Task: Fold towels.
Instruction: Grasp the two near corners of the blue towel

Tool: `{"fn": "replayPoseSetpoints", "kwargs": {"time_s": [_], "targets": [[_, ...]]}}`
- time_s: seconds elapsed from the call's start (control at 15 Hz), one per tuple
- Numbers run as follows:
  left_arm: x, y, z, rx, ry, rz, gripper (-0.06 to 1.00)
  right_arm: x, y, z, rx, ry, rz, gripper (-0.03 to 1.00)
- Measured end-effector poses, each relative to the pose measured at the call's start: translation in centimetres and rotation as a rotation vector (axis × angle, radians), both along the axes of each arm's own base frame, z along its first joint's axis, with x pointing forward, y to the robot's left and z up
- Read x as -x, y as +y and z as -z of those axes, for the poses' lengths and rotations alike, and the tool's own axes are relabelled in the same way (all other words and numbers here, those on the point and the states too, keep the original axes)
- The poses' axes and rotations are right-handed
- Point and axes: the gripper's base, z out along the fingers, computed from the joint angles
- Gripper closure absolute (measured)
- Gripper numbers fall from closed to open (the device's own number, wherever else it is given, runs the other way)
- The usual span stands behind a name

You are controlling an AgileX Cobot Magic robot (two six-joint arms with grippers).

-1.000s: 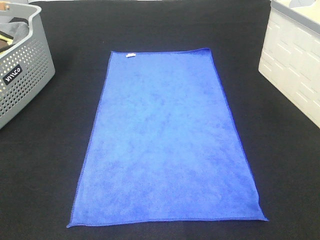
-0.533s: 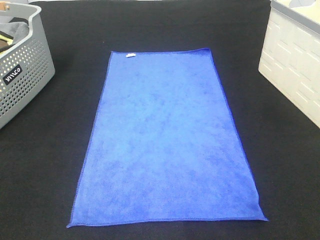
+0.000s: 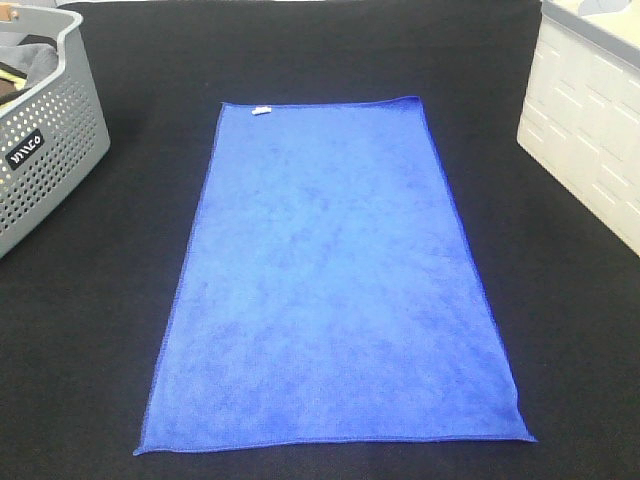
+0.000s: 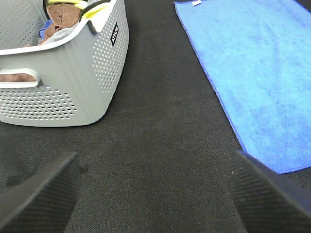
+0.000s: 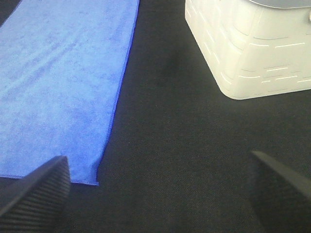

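Exterior high view showed the blue towel [image 3: 335, 275] flat and unfolded mid-desk, so every fold was left to do. The left gripper [image 4: 155, 167] and right gripper [image 5: 158, 160] gaped empty near its front corners.

Blue towel [image 3: 335, 280] lies flat, fully unfolded, on black cloth [image 3: 560, 330]

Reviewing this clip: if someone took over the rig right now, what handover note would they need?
Left gripper: open, empty, over bare table beside the towel's near left corner.
Right gripper: open, empty, beside the near right corner.
Blue towel: spread flat and unfolded on the black table, between the grey basket, which holds other cloths, and the white bin.
Done: no fold yet.
Left: grasp the towel and make all the folds.
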Motion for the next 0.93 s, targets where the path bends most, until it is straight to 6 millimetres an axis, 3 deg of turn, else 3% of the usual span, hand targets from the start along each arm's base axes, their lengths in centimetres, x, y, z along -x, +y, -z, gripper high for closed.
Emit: {"fn": "replayPoseSetpoints", "kwargs": {"time_s": [0.93], "targets": [[0.00, 0.00, 0.00, 0.000, 0.000, 0.000, 0.15, 0.00, 0.00, 0.00, 0.000, 0.000, 0.000, 0.05]]}}
